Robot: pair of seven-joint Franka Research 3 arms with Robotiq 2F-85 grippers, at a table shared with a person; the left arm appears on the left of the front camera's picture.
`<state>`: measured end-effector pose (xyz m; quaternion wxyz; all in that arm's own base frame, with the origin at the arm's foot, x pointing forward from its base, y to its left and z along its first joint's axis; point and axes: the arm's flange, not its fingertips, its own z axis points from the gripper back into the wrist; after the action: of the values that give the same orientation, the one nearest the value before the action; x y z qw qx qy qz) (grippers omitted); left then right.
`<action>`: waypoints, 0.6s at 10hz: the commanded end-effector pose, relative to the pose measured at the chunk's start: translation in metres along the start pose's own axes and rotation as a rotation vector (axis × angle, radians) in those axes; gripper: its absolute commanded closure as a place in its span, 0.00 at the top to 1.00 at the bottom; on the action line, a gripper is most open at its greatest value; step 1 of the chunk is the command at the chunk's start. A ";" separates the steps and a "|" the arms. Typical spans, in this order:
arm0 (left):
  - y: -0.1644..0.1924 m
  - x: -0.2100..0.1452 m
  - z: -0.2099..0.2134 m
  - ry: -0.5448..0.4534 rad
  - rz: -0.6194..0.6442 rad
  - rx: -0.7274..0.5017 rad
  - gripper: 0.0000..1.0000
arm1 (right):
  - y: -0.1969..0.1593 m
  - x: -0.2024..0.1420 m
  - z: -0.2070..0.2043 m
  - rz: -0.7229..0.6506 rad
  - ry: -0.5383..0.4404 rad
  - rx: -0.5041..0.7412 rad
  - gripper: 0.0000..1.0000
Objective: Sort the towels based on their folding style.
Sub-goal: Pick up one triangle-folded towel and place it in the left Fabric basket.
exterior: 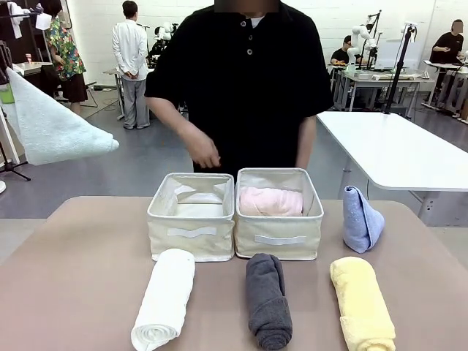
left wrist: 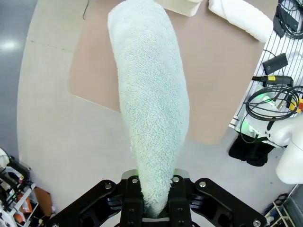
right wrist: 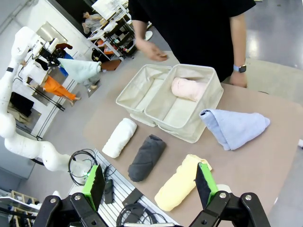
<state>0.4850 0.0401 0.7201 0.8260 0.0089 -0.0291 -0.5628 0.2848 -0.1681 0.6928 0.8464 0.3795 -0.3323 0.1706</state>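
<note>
At the bottom of the left wrist view, the left gripper (left wrist: 154,191) is clamped on the narrow end of the pale mint towel (left wrist: 151,94). The towel stretches up the middle of that frame, over the floor and a corner of the brown table (left wrist: 218,80). In the front view the same towel hangs in the air at the upper left, off the table's edge, with its blunt end pointing towards the centre.

The right gripper (right wrist: 149,185) sits at the bottom of the right wrist view, its 2 green pads (right wrist: 94,185) spread wide apart and holding nothing.

Across the lower part of the front view, 3 rolled towels lie side by side on the table: the white towel (exterior: 164,298) at the left, the dark grey towel (exterior: 268,300) in the middle and the yellow towel (exterior: 362,307) at the right. Above the yellow one, the light blue towel (exterior: 362,218) stands as a cone just beside the right-hand bin (exterior: 280,240). The rolled pink towel (exterior: 270,201) lies inside that bin. The left-hand bin (exterior: 191,232) touches it at the frame's centre. A person's hand (exterior: 203,153) hovers above the left-hand bin.
</note>
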 end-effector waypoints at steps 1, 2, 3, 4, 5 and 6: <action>0.001 -0.002 -0.001 0.000 0.004 -0.001 0.15 | 0.000 0.001 0.000 0.010 -0.020 0.024 1.00; 0.003 0.005 -0.015 0.035 -0.024 -0.036 0.15 | 0.000 0.001 0.000 0.010 -0.020 0.024 1.00; -0.004 0.014 -0.018 0.069 -0.081 -0.038 0.15 | 0.000 0.001 0.000 0.010 -0.020 0.024 1.00; -0.009 0.012 -0.016 0.145 -0.126 -0.060 0.15 | 0.000 0.001 0.000 0.010 -0.020 0.024 1.00; -0.015 -0.025 0.000 0.268 -0.072 -0.038 0.15 | 0.000 0.001 0.000 0.010 -0.020 0.024 1.00; -0.031 -0.076 0.018 0.232 -0.013 -0.002 0.15 | 0.000 0.001 0.000 0.010 -0.020 0.024 1.00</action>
<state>0.4639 0.0584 0.7146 0.8158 0.0459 0.0710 -0.5721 0.2846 -0.1684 0.6928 0.8467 0.3792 -0.3323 0.1701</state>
